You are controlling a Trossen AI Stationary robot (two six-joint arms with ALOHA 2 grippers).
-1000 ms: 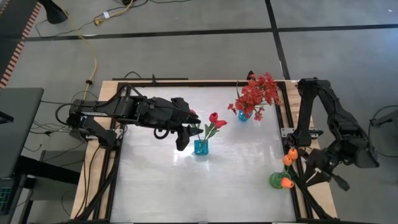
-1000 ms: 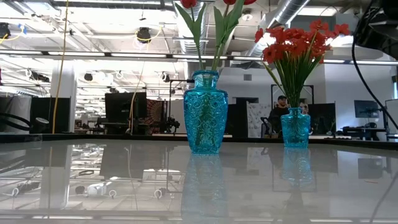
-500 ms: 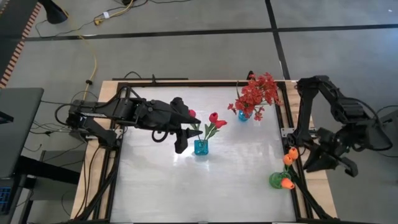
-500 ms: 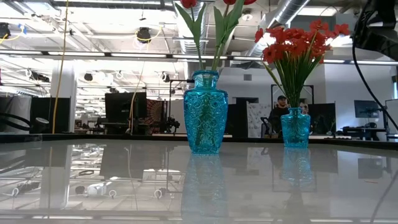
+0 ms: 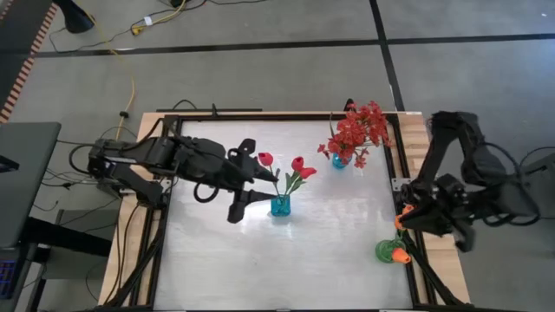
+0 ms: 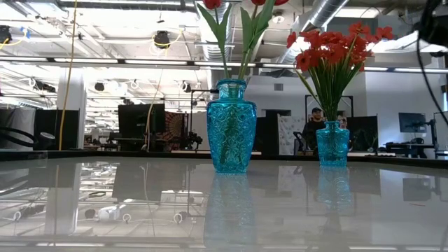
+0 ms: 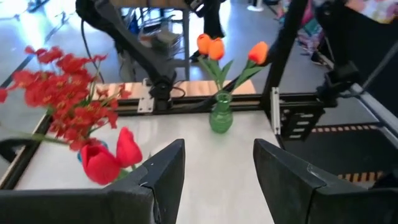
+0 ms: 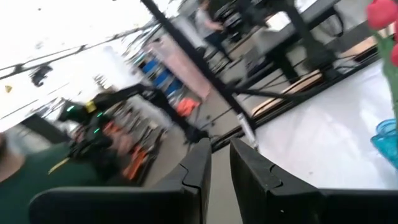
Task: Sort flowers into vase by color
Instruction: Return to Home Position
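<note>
Orange tulips (image 7: 214,46) stand in your green vase (image 7: 221,117) at the table's (image 5: 329,251) right edge; red rosebuds (image 5: 297,165) and red sprays (image 5: 360,126) fill two blue vases (image 6: 231,133). Your left gripper (image 7: 219,149) hangs beside the rosebuds, fingers partly open, empty. Your right gripper (image 8: 219,149), near the green vase, looks nearly closed, empty.

The glossy table (image 5: 225,260) bears a central blue vase (image 5: 280,205), a rear blue vase (image 5: 339,161) and a green vase (image 5: 384,251)

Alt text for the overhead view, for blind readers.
Red rosebuds stand in a blue vase mid-table, red sprays in another near the top edge, orange tulips in a green vase at right. Left gripper hovers by the rosebuds, right arm folded by the tulips.
</note>
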